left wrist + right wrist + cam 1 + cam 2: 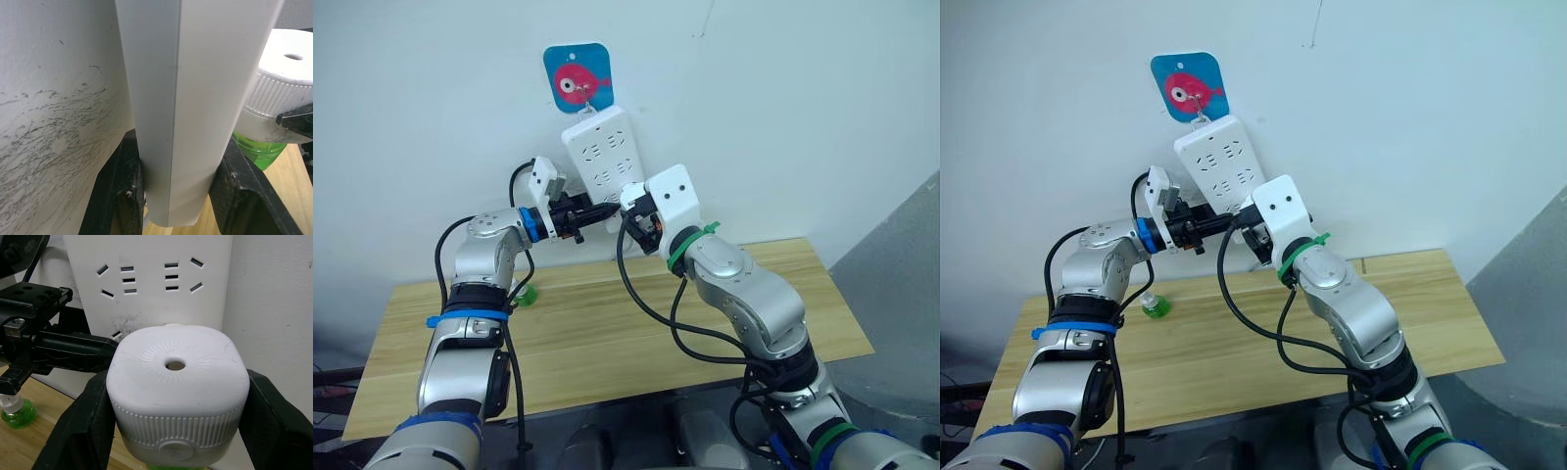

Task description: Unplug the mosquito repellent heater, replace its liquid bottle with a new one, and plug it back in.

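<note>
A white power strip [600, 150] hangs on the pale wall from a hook set in a blue tag [578, 77] printed with a pink fish. Both arms reach up to its lower end, above a light wooden table [597, 333].

The left gripper [173, 196] is closed on the lower edge of the power strip: in the left wrist view its two black fingers [120, 196] press against either side of the strip's white body, with the scuffed wall just beside it.

The right gripper [176, 426] is clamped on the mosquito repellent heater [177, 391], one black finger on each side of the rounded white unit. The heater sits right at the face of the power strip near its bottom sockets, its top with the round hole and ribbed ring turned toward the wrist camera. Whether its prongs are seated in a socket cannot be told. A strip of green shows just under the heater, and in the left wrist view a green liquid bottle [259, 152] hangs beneath the heater's ribbed white collar.

A second small green bottle [1156, 305] with a clear neck stands upright on the table near the wall, below the left arm and well apart from both grippers.
</note>
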`<state>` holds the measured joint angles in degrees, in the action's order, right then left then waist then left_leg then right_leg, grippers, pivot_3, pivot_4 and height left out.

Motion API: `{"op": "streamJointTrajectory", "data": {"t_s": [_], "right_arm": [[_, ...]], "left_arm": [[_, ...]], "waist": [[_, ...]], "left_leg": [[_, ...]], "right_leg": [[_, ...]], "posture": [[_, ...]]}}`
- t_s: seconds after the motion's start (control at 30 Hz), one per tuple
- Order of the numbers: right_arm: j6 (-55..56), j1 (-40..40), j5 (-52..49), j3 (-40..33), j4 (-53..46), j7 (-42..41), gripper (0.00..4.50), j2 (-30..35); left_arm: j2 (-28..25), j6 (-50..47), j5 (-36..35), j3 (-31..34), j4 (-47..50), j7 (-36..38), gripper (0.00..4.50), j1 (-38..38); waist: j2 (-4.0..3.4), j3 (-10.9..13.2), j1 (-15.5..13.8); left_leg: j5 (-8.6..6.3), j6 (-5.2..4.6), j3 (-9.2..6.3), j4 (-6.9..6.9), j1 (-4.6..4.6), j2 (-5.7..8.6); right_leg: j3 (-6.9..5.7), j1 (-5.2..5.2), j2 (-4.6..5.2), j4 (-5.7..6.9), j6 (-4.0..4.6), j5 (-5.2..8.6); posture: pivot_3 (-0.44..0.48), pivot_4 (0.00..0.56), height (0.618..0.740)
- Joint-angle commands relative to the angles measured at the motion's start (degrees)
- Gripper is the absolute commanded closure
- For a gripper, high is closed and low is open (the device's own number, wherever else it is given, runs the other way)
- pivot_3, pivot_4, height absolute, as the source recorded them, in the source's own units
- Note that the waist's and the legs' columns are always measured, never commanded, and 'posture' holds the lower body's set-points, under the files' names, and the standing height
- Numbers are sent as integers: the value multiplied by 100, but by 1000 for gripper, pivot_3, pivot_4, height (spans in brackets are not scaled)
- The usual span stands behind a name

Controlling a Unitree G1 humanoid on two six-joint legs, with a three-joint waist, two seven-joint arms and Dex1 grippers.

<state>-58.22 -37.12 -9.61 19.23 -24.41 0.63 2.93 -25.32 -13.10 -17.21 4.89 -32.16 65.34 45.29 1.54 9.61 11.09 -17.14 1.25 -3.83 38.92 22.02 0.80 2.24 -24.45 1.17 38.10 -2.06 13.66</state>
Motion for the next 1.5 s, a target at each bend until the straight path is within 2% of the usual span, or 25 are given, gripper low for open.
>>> {"op": "streamJointTrajectory", "data": {"t_s": [0.03,0.17,0.43,0.57,0.6,0.77,0.9,0.93,0.97,1.07,1.2,1.33,1.4,1.5], "right_arm": [[-206,36,0,-10,-494,-98,1520,-62],[-831,101,-112,-109,-1115,-201,1520,19],[-1862,242,-348,-885,-2112,-475,1520,222],[-2037,289,-451,-1402,-2250,-522,1520,74],[-2058,274,-457,-1493,-2254,-522,1520,40],[-1874,302,-415,-1791,-2264,-498,1520,24],[-1778,381,-523,-2088,-2302,-508,1520,-246],[-1760,403,-558,-2168,-2310,-514,1520,-333],[-1748,426,-607,-2267,-2323,-520,1520,-440],[-1693,490,-838,-2618,-2347,-552,1520,-874],[-1714,488,-1120,-2961,-2340,-584,1520,-1306],[-1799,435,-1433,-3203,-2307,-485,1520,-1629],[-1806,407,-1557,-3267,-2271,-411,1520,-1670],[-1902,351,-1833,-3493,-2247,-214,1520,-1932]], "left_arm": [[85,127,114,-206,177,-89,3187,-126],[96,300,229,-228,145,-316,3187,-208],[73,726,410,-276,-9,-773,3187,-289],[-89,704,-20,-44,522,-446,3187,-677],[-146,879,62,4,566,-591,3187,-769],[-618,1911,501,128,622,-887,1545,-1417],[-904,2779,535,420,1219,-1079,236,-2377],[-951,2910,435,481,1509,-1012,0,-2654],[-986,2975,323,544,1890,-971,0,-2974],[-943,2791,-138,572,3215,-900,0,-3830],[-766,1556,-952,-33,4918,-1083,0,-4347],[-309,178,-1359,-592,5514,-1851,0,-3873],[-197,-126,-1432,-643,5578,-2025,0,-3713],[288,-353,-1307,-824,5297,-2452,0,-3087]], "waist": [[-4,-4,-1],[-8,-8,-4],[-10,-9,6],[-21,-16,64],[-23,-17,88],[-53,-34,249],[-53,-34,314],[-53,-34,318],[-54,-34,306],[-57,-36,269],[-60,-37,93],[-69,-43,-13],[-69,-47,4],[-77,-53,21]], "left_leg": [[0,0,0,0,0,0],[0,0,-6,-1,4,4],[-1,-1,-6,2,-17,6],[0,0,-1,2,-35,4],[0,0,4,2,-36,0],[0,0,12,-9,-32,-8],[1,1,12,-8,-18,-12],[1,1,13,-8,-17,-12],[0,1,13,-9,-17,-13],[0,1,14,-9,-17,-14],[0,2,15,-8,-17,-13],[1,1,12,4,-29,-4],[3,-1,13,8,-34,-2],[3,-2,23,7,-42,-4]], "right_leg": [[0,0,0,0,0,0],[-3,0,4,-4,0,0],[0,17,7,2,-1,-1],[3,29,2,9,-2,-1],[6,27,-1,11,-2,-1],[11,11,-5,11,-2,-1],[12,-1,-4,15,-1,-1],[13,-2,-4,14,-2,-1],[13,-2,-4,15,-1,-1],[15,-1,-2,15,-1,-1],[15,4,-1,13,-1,-1],[13,24,-3,11,-5,-3],[13,31,-7,11,-7,-4],[16,32,-16,19,-7,-4]], "posture": [[-258,145,740],[-261,149,740],[-267,154,740],[-275,150,740],[-275,150,740],[-263,142,740],[-247,137,740],[-247,137,740],[-241,136,740],[-222,135,740],[-207,132,740],[-214,127,740],[-222,123,740],[-227,121,740]]}}
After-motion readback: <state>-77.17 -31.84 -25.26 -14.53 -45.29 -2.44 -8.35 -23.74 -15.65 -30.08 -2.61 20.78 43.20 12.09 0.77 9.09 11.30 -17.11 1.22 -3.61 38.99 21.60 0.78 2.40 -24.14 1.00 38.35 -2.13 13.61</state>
